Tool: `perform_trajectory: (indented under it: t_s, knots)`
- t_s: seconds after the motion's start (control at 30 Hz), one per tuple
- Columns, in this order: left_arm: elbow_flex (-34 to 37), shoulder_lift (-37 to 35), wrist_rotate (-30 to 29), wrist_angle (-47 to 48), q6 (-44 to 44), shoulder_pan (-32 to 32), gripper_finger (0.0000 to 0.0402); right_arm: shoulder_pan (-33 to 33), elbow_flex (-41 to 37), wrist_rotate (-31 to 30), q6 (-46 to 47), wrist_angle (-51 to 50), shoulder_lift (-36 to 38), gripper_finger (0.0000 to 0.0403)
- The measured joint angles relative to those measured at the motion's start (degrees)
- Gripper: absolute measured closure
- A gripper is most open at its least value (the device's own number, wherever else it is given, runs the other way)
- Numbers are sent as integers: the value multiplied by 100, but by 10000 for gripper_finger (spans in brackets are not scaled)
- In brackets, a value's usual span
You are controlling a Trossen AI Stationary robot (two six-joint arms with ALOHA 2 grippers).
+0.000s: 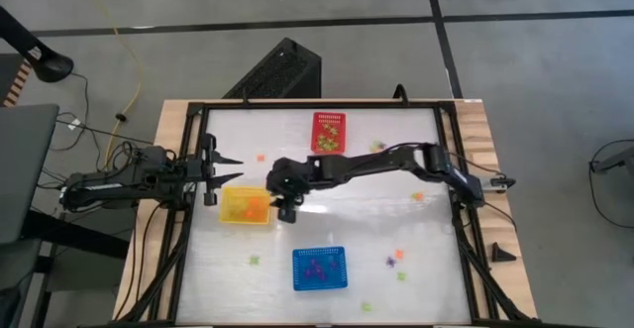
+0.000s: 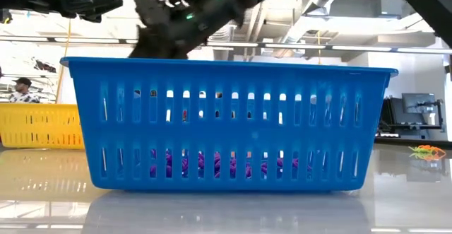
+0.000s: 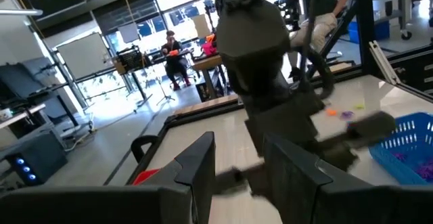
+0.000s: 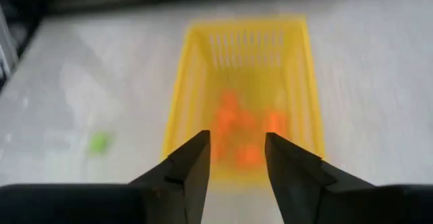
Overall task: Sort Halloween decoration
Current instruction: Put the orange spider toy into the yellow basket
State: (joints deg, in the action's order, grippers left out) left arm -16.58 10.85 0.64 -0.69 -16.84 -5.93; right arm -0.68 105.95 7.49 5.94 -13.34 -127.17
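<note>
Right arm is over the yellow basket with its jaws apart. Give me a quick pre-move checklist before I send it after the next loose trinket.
1. Right gripper jaws open with nothing between them: ok.
2. Right gripper over the yellow basket, orange trinkets inside it: ok.
3. Left gripper parked at the table's left edge, jaws open, beside the yellow basket: ok.
4. Loose pieces left on the table, such as the orange trinket near the blue basket: ok, targets remain.
5. Purple trinkets in the blue basket: ok.
6. Red basket contents by colour: yellow-green.
</note>
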Motion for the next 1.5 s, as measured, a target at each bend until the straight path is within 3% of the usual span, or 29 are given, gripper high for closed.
perform_trajectory:
  t_s: [0.37, 0.53, 0.73, 0.83, 1.03, 1.23, 1.5]
  knots:
    - [2, 0, 0, 2, 4, 0, 285, -445, -143, 2, 522, -4936, 1262, 224]
    - [4, 0, 2, 7, 94, 0, 285, -942, -827, -21, 1317, -6141, 1712, 227]
    - [4, 2, 2, 7, 103, 0, 285, -1427, -1982, 189, 2456, -6654, 2337, 227]
    - [4, 0, 2, 7, 113, 2, 285, -1583, -2631, 668, 3012, -6675, 2629, 227]
    - [4, 2, 2, 7, 148, 0, 285, -2044, -3518, 1634, 3631, -5499, 3119, 227]
    - [4, 1, 2, 7, 149, 0, 285, -2361, -3634, 1401, 3707, -4715, 3049, 227]
    - [4, 0, 2, 21, 254, 1, 285, -2480, -3641, 1211, 3411, -4933, 2524, 227]
